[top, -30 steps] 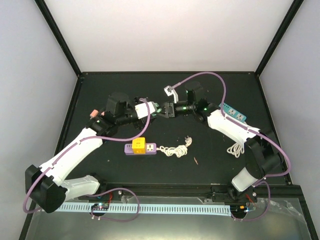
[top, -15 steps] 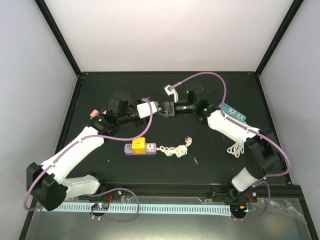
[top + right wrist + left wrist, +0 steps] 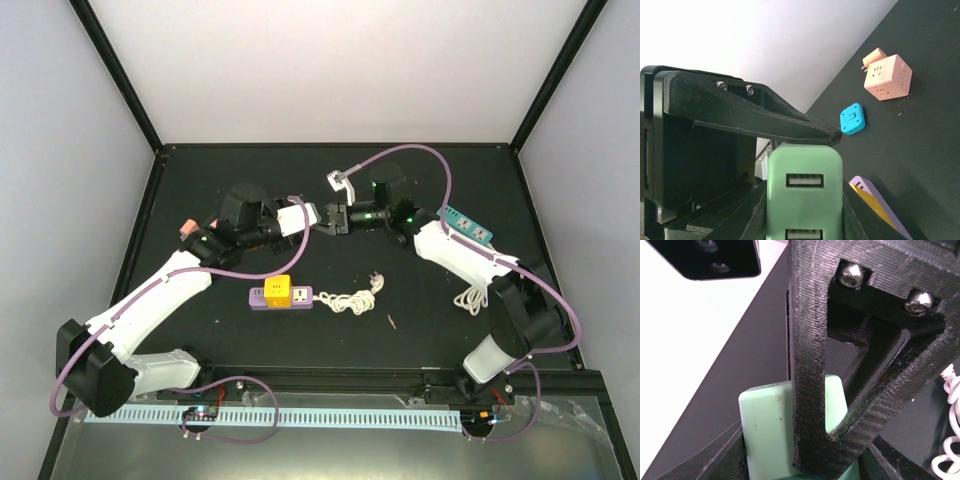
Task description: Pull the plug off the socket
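The left gripper (image 3: pixel 782 457), already close by a second ago, is now clamping onto the mint-green USB adapter (image 3: pixel 805 200) that the right gripper (image 3: pixel 805 172) is holding between its own fingers directly opposite, so both ends are seemingly being braced for pulling apart.

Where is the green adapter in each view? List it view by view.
Left wrist: green adapter, bottom centre, between the fingers.
Right wrist: bottom centre, USB ports facing the camera.
Top external: hidden where the left gripper and right gripper meet, back centre.
Shared landmark: purple-and-yellow power strip, centre in top external, bottom right in right wrist; not in left wrist.
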